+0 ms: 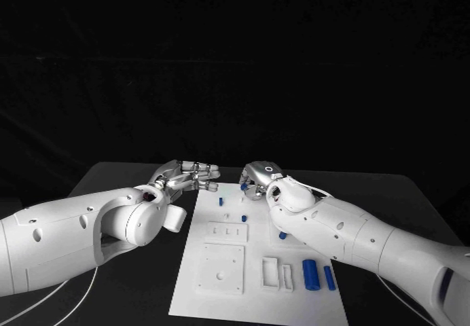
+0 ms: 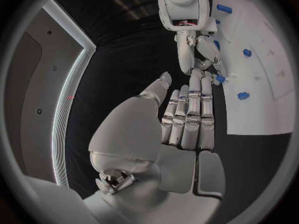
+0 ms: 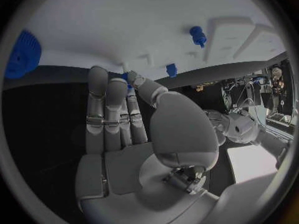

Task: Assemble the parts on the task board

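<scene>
two hands meet at the far end of the task board

you are looking down at a black table point(image 1: 117, 183). a long white task board point(image 1: 257, 299) lies in its middle, running away from you. your two white arms come in from either side and their silver hands meet near the board's far edge.

the left hand point(image 1: 186, 178) hovers just off the board's far left corner, over the table. its fingers point(image 2: 187, 115) lie straight and close together, and they hold nothing.

the right hand point(image 1: 261, 180) is over the board's far edge. its thumb and one fingertip pinch a small blue part point(image 2: 219, 78) there, while the other fingers lie stretched out side by side.

on the board, two blue cylinders point(image 1: 312, 274) lie side by side near the right edge, close to you. smaller blue pegs point(image 1: 244, 219) stand further up the board, well apart from each other. raised white blocks point(image 1: 221, 269) sit along the board's left half.
</scene>
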`<move>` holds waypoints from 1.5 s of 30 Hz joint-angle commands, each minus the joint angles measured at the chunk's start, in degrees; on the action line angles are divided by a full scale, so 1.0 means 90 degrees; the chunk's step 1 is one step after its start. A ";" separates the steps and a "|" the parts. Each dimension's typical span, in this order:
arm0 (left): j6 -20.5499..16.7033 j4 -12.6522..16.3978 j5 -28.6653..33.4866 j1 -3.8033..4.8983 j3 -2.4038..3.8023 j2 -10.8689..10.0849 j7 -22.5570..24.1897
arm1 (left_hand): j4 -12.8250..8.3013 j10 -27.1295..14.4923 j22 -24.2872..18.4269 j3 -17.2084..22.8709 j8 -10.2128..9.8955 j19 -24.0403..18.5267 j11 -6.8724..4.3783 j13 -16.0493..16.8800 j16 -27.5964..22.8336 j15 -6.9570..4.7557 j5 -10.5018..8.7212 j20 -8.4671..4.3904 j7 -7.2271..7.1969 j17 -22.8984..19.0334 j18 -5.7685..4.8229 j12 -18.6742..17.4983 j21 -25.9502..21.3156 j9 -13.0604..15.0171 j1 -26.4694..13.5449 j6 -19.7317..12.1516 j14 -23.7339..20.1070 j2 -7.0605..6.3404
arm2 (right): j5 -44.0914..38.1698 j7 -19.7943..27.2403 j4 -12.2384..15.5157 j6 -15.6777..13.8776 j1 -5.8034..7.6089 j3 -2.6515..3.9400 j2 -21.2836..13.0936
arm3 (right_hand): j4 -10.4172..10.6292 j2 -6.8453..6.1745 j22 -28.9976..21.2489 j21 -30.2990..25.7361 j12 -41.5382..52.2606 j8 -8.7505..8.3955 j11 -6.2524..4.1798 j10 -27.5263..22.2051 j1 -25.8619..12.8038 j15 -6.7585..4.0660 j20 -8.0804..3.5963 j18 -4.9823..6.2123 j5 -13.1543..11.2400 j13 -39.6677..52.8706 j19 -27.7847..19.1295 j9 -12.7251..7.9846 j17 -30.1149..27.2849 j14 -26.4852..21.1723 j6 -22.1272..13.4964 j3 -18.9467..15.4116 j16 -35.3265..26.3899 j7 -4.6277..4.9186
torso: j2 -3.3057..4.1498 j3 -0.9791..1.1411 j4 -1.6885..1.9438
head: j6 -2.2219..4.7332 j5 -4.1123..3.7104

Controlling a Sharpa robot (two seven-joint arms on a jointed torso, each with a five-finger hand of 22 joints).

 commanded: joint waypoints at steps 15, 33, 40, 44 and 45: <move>0.0090 0.0003 -0.0040 0.0029 0.0007 -0.0001 0.0020 | -0.0021 -0.0054 -0.0001 -0.0068 -0.0019 -0.0047 0.0013 0.0008 0.0036 0.0001 -0.0031 0.0009 0.0009 -0.0009 0.0012 -0.0019 0.0077 0.0010 0.0041 -0.0051 -0.0007 0.0043 | -0.0304 -0.0274 0.0054 0.0231 -0.0010 -0.0007 -0.0084 | -0.0045 0.0005 0.0141 -0.0099 0.0016 0.0031 -0.0015 0.0065 0.0008 -0.0047 -0.0017 0.0045 0.0027 0.0011 0.0070 0.0018 -0.0009 -0.0016 0.0053 0.0044 -0.0012 0.0010 | 0.0022 -0.0008 -0.0006 | -0.0003 0.0006; 0.0098 -0.0054 -0.0058 0.0030 0.0006 0.0032 0.0016 | -0.0021 -0.0054 -0.0001 -0.0068 -0.0019 -0.0047 0.0013 0.0008 0.0036 0.0001 -0.0031 0.0009 0.0009 -0.0009 0.0012 -0.0019 0.0077 0.0010 0.0041 -0.0051 -0.0007 0.0043 | -0.0341 -0.0282 0.0191 0.0267 -0.0011 -0.0007 -0.0107 | -0.0049 -0.0002 0.0171 -0.0120 0.0016 0.0032 -0.0016 0.0071 0.0008 -0.0049 -0.0019 0.0047 0.0024 0.0011 0.0078 0.0018 -0.0008 -0.0017 0.0058 0.0052 -0.0010 0.0010 | 0.0044 -0.0026 -0.0026 | -0.0014 0.0015; 0.0100 -0.0054 -0.0059 0.0030 0.0006 0.0041 0.0016 | -0.0025 -0.0057 -0.0001 -0.0070 -0.0019 -0.0051 0.0013 0.0008 0.0035 0.0002 -0.0031 0.0009 0.0009 -0.0010 0.0013 -0.0019 0.0085 0.0010 0.0043 -0.0051 -0.0009 0.0045 | -0.0324 -0.0259 0.0151 0.0294 -0.0011 -0.0008 -0.0069 | -0.0044 -0.0004 0.0214 -0.0161 0.0016 0.0031 -0.0015 0.0066 0.0002 -0.0046 -0.0016 0.0044 0.0019 0.0011 0.0087 0.0017 -0.0011 -0.0016 0.0056 0.0051 -0.0011 0.0011 | 0.0049 -0.0025 -0.0002 | -0.0031 -0.0001; 0.0101 -0.0050 -0.0059 0.0030 0.0006 0.0045 0.0014 | -0.0031 -0.0061 -0.0002 -0.0074 -0.0018 -0.0057 0.0014 0.0008 0.0032 0.0002 -0.0031 0.0010 0.0008 -0.0010 0.0015 -0.0019 0.0098 0.0010 0.0048 -0.0049 -0.0011 0.0049 | -0.0306 -0.0242 0.0105 0.0300 -0.0011 -0.0014 -0.0047 | -0.0042 -0.0001 0.0235 -0.0185 0.0016 0.0030 -0.0013 0.0059 0.0000 -0.0042 -0.0013 0.0041 0.0019 0.0010 0.0092 0.0016 -0.0014 -0.0017 0.0049 0.0048 -0.0015 0.0013 | 0.0048 -0.0031 0.0005 | -0.0047 0.0003; 0.0101 -0.0050 -0.0059 0.0030 0.0006 0.0046 0.0013 | -0.0031 -0.0061 -0.0002 -0.0074 -0.0018 -0.0057 0.0014 0.0008 0.0032 0.0002 -0.0031 0.0010 0.0008 -0.0010 0.0015 -0.0019 0.0098 0.0010 0.0048 -0.0049 -0.0011 0.0049 | -0.0301 -0.0238 0.0096 0.0301 -0.0011 -0.0016 -0.0042 | -0.0042 -0.0003 0.0289 -0.0248 0.0016 0.0029 -0.0011 0.0054 0.0001 -0.0038 -0.0009 0.0041 0.0023 0.0010 0.0111 0.0016 -0.0028 -0.0013 0.0046 0.0050 -0.0028 0.0014 | 0.0045 -0.0033 0.0002 | -0.0050 0.0008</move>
